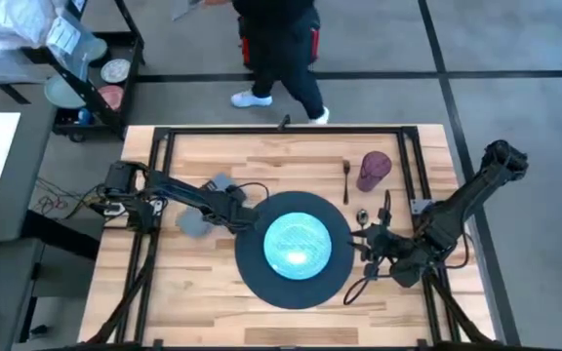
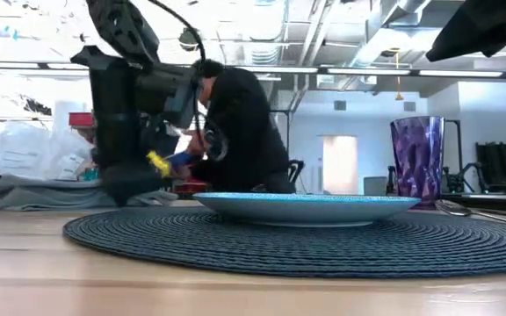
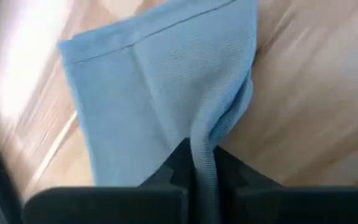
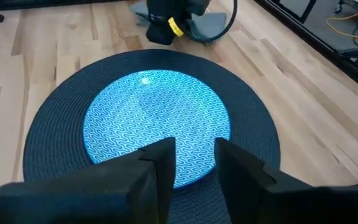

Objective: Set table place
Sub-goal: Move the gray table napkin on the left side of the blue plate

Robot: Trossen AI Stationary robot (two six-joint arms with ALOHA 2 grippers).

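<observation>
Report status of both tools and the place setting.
Left tool shut on napkin, left of mat. Right tool open, empty, at mat's right edge. Plate on mat; fork, cup beyond. Nothing in the way.

Place: robotics lab — open industrial room
Ceiling: exposed ducts (image 2: 262, 39), strip lights
Floor: grey concrete, taped lines (image 1: 437, 73)
Gear: wheeled cart (image 1: 91, 73), loose cables (image 1: 57, 200) — person (image 1: 276, 49) passing the surface (image 1: 203, 292)
</observation>
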